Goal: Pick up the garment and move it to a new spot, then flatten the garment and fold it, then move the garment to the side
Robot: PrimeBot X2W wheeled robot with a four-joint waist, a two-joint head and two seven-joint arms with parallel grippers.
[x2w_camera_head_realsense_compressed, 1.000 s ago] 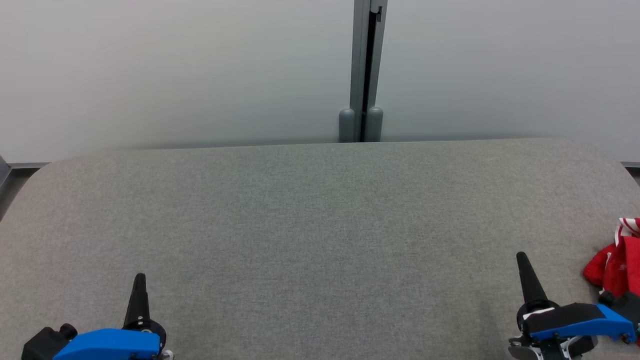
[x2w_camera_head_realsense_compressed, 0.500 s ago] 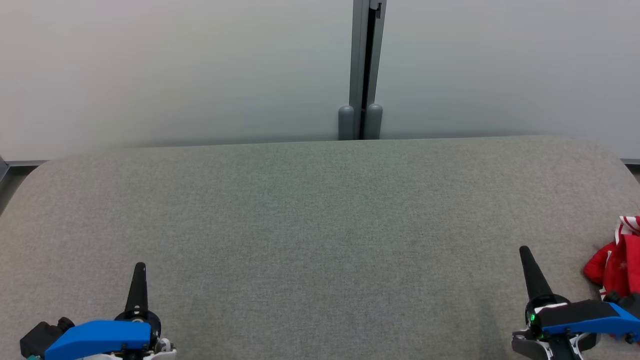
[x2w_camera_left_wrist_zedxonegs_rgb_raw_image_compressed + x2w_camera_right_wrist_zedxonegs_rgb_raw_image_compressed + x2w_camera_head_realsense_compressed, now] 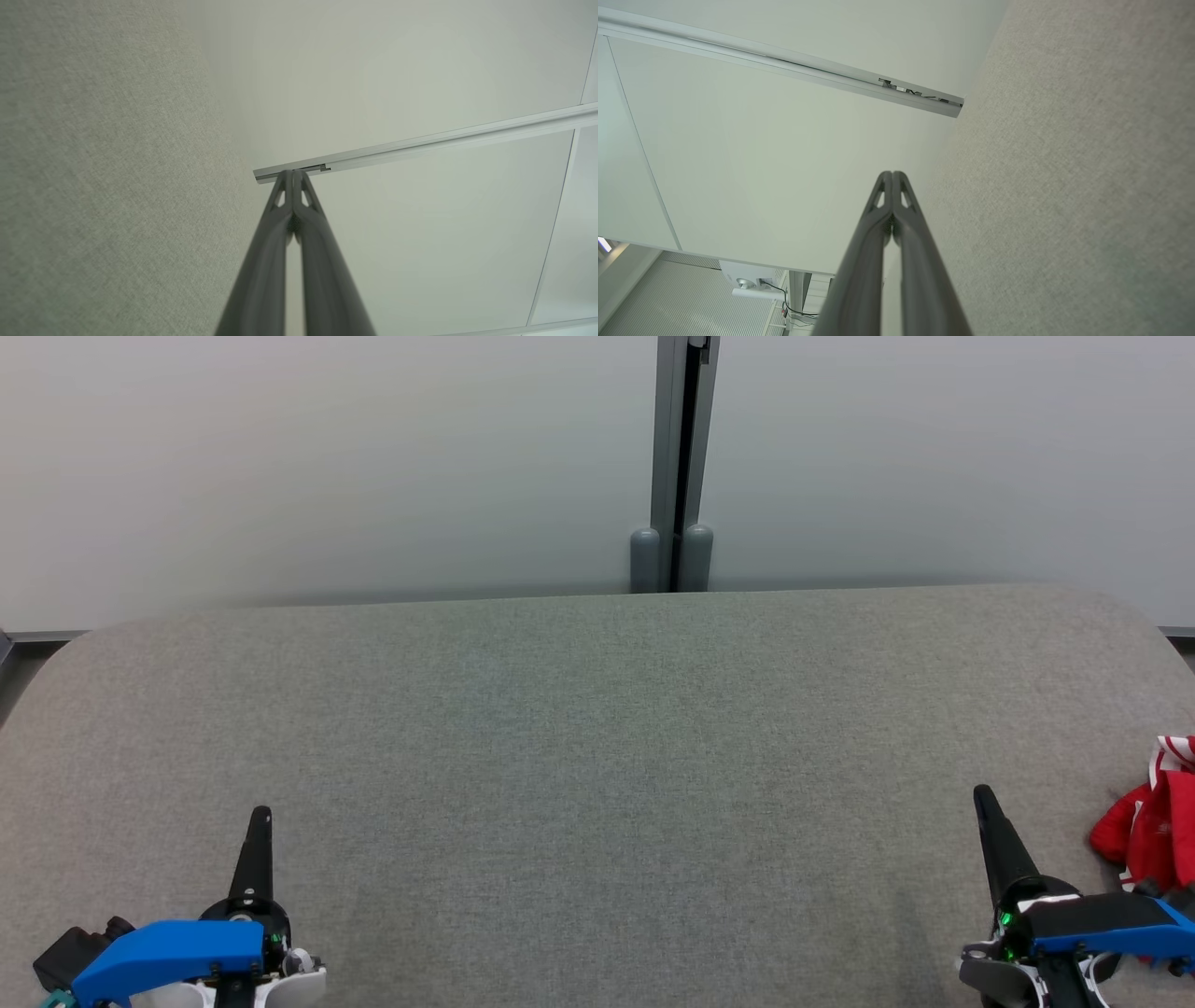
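My left hand (image 3: 260, 814) and right hand (image 3: 981, 793) are both pinched fully closed, holding nothing, over the grey tabletop (image 3: 597, 756). The red-and-white garment (image 3: 1144, 831) lies crumpled just beside my right hand, cut off by the frame's edge and partly hidden behind my wrist.

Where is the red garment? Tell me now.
In the head view, the red garment lies crumpled on the grey surface at the picture's right edge, just right of the right gripper.
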